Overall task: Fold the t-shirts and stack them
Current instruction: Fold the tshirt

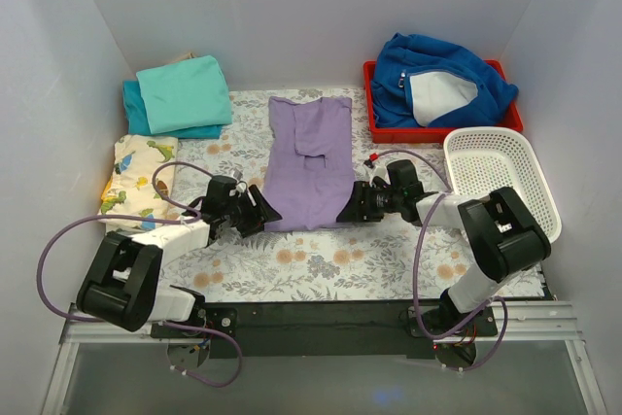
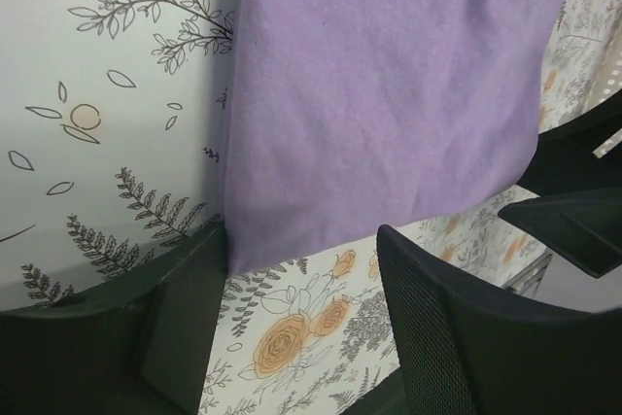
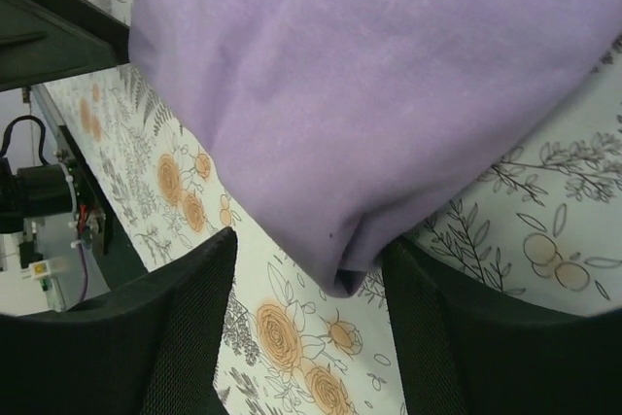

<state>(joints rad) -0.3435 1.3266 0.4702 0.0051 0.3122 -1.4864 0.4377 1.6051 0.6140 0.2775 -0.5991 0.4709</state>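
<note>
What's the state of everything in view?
Purple tee: flat, sleeves folded in
Turquoise tee: folded, atop teal tee
Teal tee: folded, under it
Jacket: crumpled in red tray
Basket: empty
Printed cloth: folded
Left gripper: open, around tee's near-left corner
Right gripper: open, around near-right corner

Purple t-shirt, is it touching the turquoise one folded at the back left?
Apart. The top view shows a plain strip of flowered tablecloth between the purple t-shirt and the turquoise t-shirt.
</note>
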